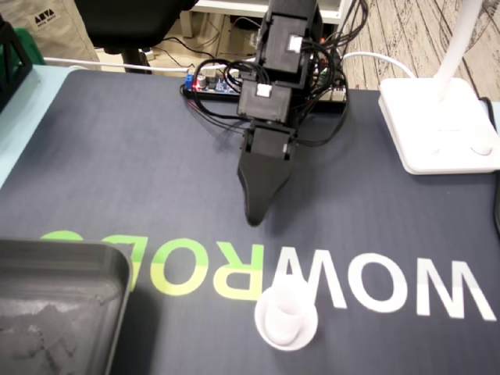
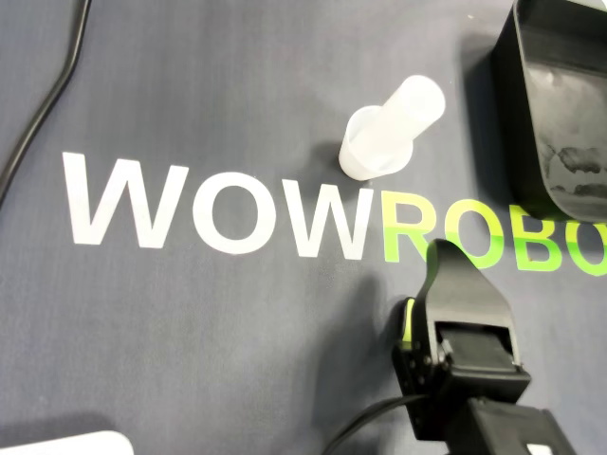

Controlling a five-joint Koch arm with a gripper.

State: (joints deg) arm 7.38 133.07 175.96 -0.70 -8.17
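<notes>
A small white translucent cup [image 1: 287,312] [image 2: 389,137] stands upright on the dark mat, by the white letters "WOW". My black gripper [image 1: 254,219] [image 2: 437,254] points down at the mat just behind the lettering, a short way from the cup and not touching it. Its jaws are part open, with nothing between them. A green strip shows on one side of the gripper in the overhead view.
A black tray [image 1: 62,305] [image 2: 560,114] sits at the mat's corner, lower left in the fixed view. A white lamp base [image 1: 437,125] stands at the far right there. Cables and a circuit board [image 1: 211,82] lie behind the arm; a black cable [image 2: 47,104] crosses the mat.
</notes>
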